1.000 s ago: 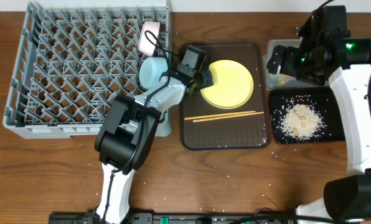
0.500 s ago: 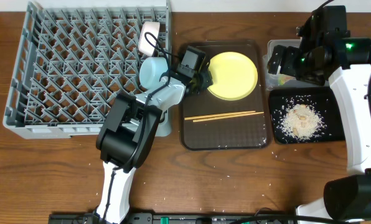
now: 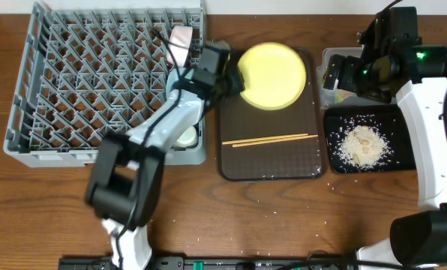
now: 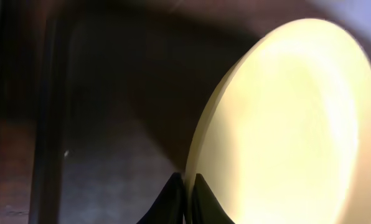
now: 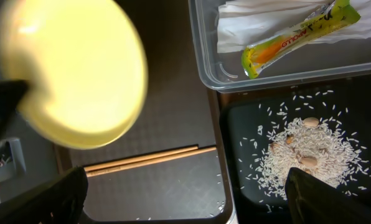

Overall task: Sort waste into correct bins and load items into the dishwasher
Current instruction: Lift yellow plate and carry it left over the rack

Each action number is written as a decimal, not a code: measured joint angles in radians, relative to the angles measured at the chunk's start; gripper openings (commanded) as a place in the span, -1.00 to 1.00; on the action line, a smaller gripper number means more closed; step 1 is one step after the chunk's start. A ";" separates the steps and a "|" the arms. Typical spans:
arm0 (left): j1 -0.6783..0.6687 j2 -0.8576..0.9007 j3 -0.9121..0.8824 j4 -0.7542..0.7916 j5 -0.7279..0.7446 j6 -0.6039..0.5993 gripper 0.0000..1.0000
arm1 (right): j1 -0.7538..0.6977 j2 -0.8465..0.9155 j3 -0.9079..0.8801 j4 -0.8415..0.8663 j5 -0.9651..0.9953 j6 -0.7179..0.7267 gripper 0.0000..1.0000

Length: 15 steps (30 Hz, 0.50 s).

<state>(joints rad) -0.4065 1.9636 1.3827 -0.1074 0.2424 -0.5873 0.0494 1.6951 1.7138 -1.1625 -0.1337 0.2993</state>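
Note:
My left gripper (image 3: 229, 75) is shut on the left rim of the round yellow plate (image 3: 273, 75) and holds it tilted above the back of the brown serving tray (image 3: 268, 161). In the left wrist view the fingers (image 4: 187, 194) pinch the plate's edge (image 4: 285, 124). The wooden chopsticks (image 3: 269, 139) lie on the tray. My right gripper (image 5: 192, 199) is open and empty, above the clear tub (image 5: 204, 62), which holds the white napkin (image 5: 254, 22) and the snack wrapper (image 5: 297, 31). Rice crumbs (image 5: 297, 149) lie in the black tray (image 3: 403, 161). The grey dish rack (image 3: 96, 82) is at the left.
A small white cup (image 3: 180, 37) stands in the rack's back right part. A white bowl (image 3: 184, 137) shows in the rack's front right corner, partly under my left arm. A few rice grains lie on the brown tray's front right corner (image 5: 216, 205).
My left gripper has lifted the yellow plate off the brown tray and carried it back and left toward the rack. The right arm has not moved.

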 measured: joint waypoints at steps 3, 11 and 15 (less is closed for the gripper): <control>0.001 -0.106 0.000 -0.008 -0.005 0.045 -0.85 | 0.000 0.000 0.000 0.000 0.000 0.000 0.99; 0.124 -0.301 0.002 -0.145 -0.051 0.171 -0.85 | 0.000 0.000 0.000 0.000 0.000 0.000 0.98; 0.232 -0.356 0.002 -0.226 -0.069 0.262 -0.85 | 0.000 0.000 0.000 0.000 0.000 0.000 0.99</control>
<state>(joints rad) -0.1745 1.6081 1.3846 -0.3336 0.1730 -0.3248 0.0494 1.6951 1.7138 -1.1629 -0.1337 0.2993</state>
